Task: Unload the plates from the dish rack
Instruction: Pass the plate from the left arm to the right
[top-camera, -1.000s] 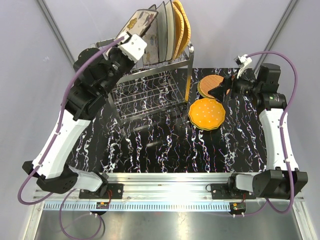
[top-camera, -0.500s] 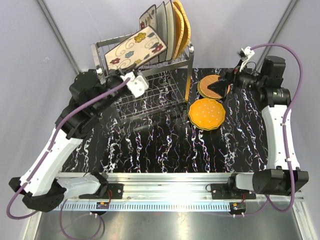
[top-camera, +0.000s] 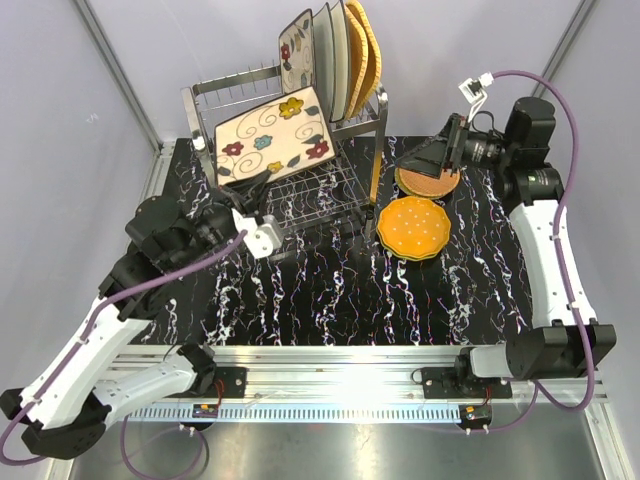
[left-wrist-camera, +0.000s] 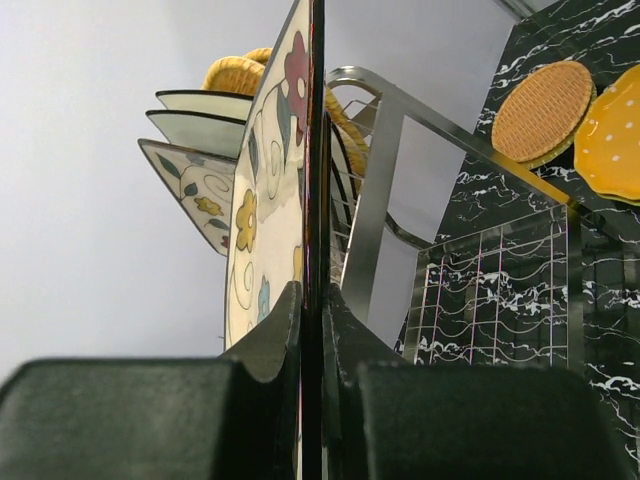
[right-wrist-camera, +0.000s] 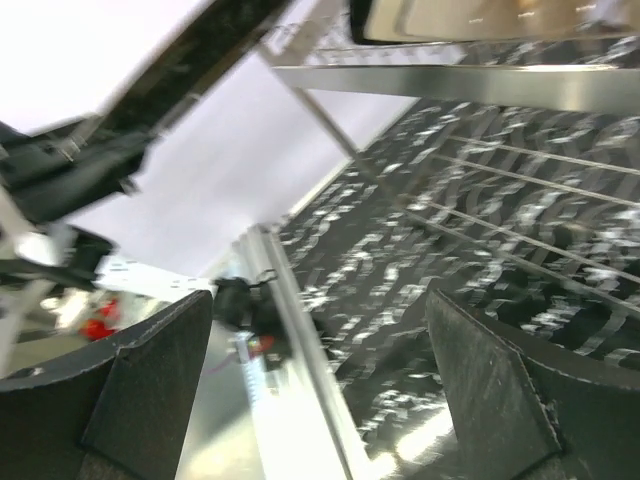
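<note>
My left gripper (top-camera: 258, 192) is clamped on the floral plate (top-camera: 272, 135), and the rack (top-camera: 330, 190) crowds it from 12 to 3 o'clock, with upright plates (top-camera: 340, 50) filling the rack's top at 1 o'clock. From 4 through 7 o'clock the bare table (top-camera: 330, 290) gives me open passage. My right gripper (top-camera: 422, 160), jaws spread wide, hangs over the woven plate (top-camera: 430, 185); the orange plate (top-camera: 413, 228) lies just at 6 o'clock and the rack's corner post stands near at 9 o'clock, leaving only a narrow lane between.
</note>
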